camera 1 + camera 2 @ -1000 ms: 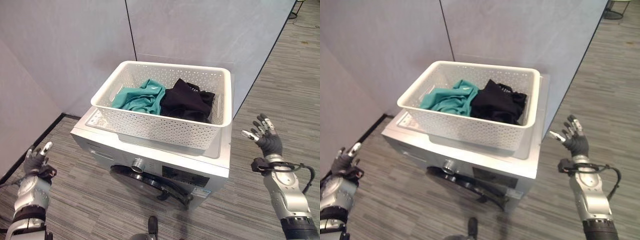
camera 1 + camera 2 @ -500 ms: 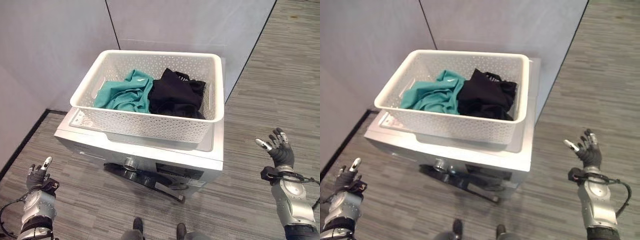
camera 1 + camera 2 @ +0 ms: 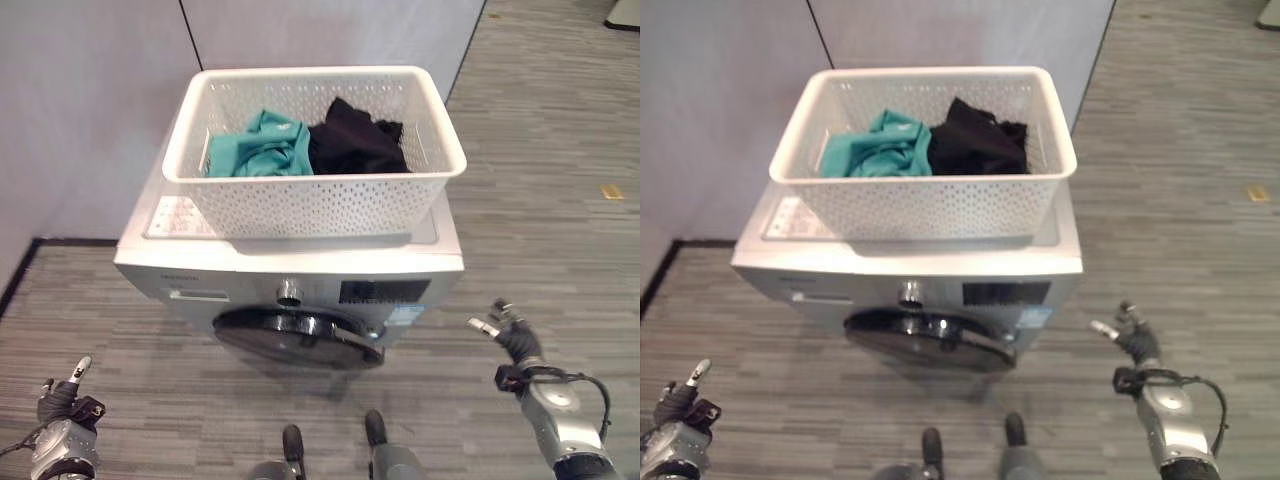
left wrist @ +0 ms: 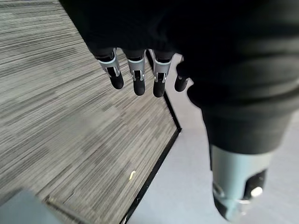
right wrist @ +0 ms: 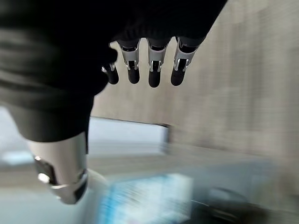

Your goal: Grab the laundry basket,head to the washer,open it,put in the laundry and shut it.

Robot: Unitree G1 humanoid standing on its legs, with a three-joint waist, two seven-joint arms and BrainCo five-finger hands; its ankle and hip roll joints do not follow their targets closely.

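Note:
A white perforated laundry basket (image 3: 300,200) stands on top of the silver washer (image 3: 290,265). Inside it lie a teal garment (image 3: 258,148) and a black garment (image 3: 358,140). The washer's round dark door (image 3: 298,338) faces me, and it looks slightly ajar at its lower edge. My left hand (image 3: 62,402) hangs low at the lower left, well away from the washer, with relaxed straight fingers (image 4: 135,77) and nothing in it. My right hand (image 3: 512,338) is low at the lower right, beside the washer's front corner, also open and empty, its fingers (image 5: 154,65) straight.
Grey partition walls (image 3: 90,90) stand behind and to the left of the washer. Striped grey floor (image 3: 560,200) spreads to the right and in front. A small yellowish mark (image 3: 611,191) lies on the floor at the right.
The camera has swung so the washer now faces me squarely. Both hands have dropped lower and farther from the basket, still open.

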